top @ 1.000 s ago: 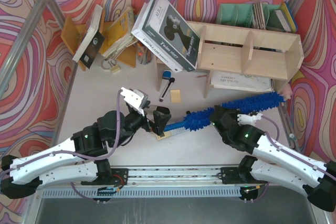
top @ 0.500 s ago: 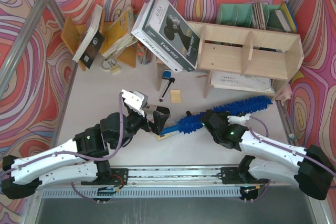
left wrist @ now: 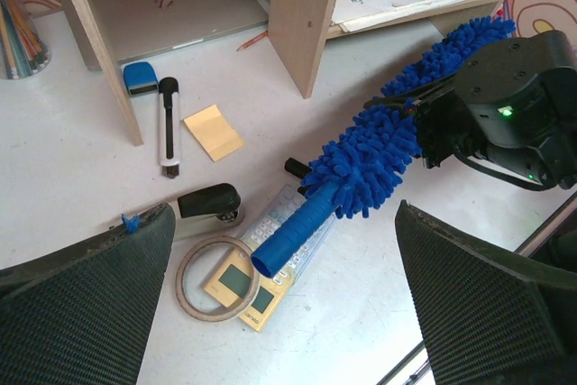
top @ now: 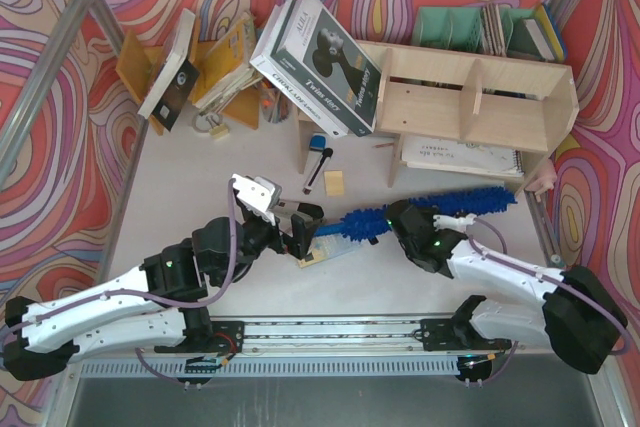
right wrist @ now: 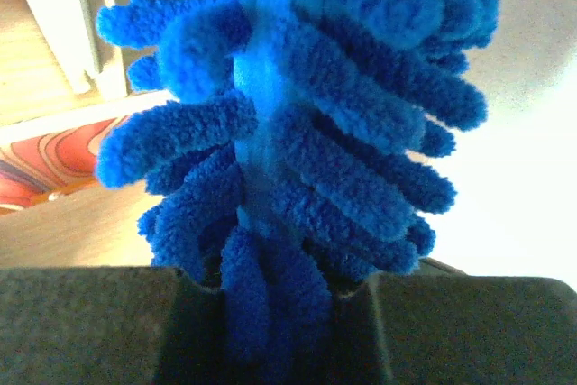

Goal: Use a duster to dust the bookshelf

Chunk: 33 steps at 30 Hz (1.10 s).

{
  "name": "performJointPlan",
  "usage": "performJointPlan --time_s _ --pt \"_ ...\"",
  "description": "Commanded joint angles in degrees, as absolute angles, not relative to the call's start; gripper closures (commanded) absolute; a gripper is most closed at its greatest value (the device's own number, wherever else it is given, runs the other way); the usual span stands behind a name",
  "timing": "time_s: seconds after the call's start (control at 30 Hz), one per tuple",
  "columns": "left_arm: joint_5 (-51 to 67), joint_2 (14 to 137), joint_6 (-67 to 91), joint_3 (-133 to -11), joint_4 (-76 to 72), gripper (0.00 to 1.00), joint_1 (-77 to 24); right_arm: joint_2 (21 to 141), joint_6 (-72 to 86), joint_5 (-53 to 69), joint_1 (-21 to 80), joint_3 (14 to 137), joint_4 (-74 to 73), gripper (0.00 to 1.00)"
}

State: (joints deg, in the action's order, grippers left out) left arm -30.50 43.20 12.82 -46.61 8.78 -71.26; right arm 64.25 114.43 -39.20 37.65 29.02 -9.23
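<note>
The duster (top: 455, 203), bright blue and fluffy, lies slanted just in front of the pale plywood bookshelf (top: 470, 97). My right gripper (top: 400, 219) is shut on the fluffy part near its handle end. The right wrist view is filled with blue strands of the duster (right wrist: 297, 132), pinched in the right gripper (right wrist: 275, 331). In the left wrist view the slim blue handle (left wrist: 297, 232) points toward my left gripper (left wrist: 284, 214). That gripper is wide open, with a finger on either side and neither touching the handle. From above, the left gripper (top: 303, 230) sits at the handle's tip.
Under the handle lie a yellow calculator (left wrist: 236, 288), a tape ring (left wrist: 187, 259) and a black stapler (left wrist: 209, 202). A sticky note (left wrist: 213, 131) and a marker (left wrist: 169, 123) lie by the shelf leg (left wrist: 306, 15). Books (top: 320, 62) lean on the shelf, with a green organizer (top: 450, 27) behind.
My right gripper has moved left and down with the duster. The duster now lies flatter, with its handle closer to the left gripper. The left arm barely moved.
</note>
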Motion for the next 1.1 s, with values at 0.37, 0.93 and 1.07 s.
performJointPlan --time_s 0.37,0.93,1.07 --pt "-31.62 43.1 12.24 -45.89 7.7 0.01 -71.26 72.05 115.15 -30.86 31.02 31.38 -4.33 0.75" --pt "-37.68 43.9 14.18 -46.11 7.08 0.02 -71.11 65.8 111.78 -27.88 31.0 31.38 -11.17 0.09" --pt "-41.31 44.58 16.77 -46.78 8.75 0.02 -71.13 62.33 107.53 -27.72 31.03 33.19 -17.41 0.01"
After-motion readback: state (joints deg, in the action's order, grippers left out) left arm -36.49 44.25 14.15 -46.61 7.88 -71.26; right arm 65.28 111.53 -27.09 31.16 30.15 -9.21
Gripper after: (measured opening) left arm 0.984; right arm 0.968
